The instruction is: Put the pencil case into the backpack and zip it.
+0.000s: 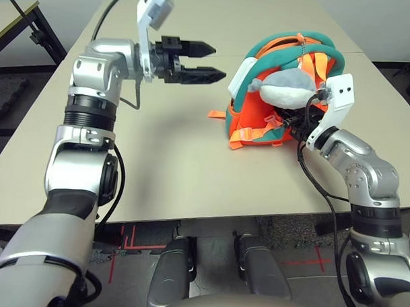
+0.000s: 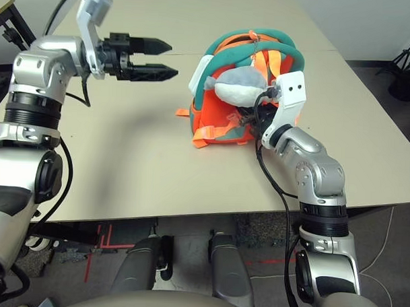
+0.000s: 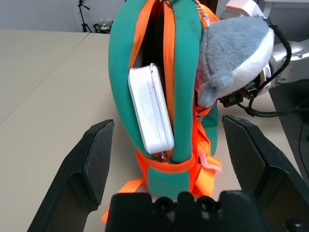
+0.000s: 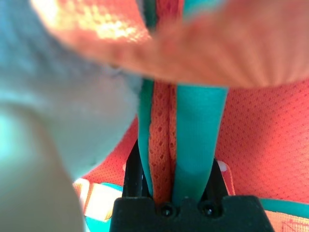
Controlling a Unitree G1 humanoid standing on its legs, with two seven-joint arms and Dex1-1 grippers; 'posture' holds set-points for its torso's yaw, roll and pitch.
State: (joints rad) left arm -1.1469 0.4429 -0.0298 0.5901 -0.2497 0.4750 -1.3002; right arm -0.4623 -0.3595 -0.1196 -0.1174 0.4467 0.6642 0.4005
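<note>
The orange backpack with teal trim stands on the table, right of centre, with a grey-white plush toy hanging on it. Its zipper is open on the side facing my left gripper. The white pencil case sits in that opening, with much of it still showing. My left gripper hovers above the table to the backpack's left, open and empty, pointing at the case. My right gripper is tucked against the backpack's right side, shut on a teal and orange strap.
The beige table has bare surface to the left and in front of the backpack. Its front edge runs close to my body. A dark table frame stands at the far left, and a loose orange strap end lies on the tabletop.
</note>
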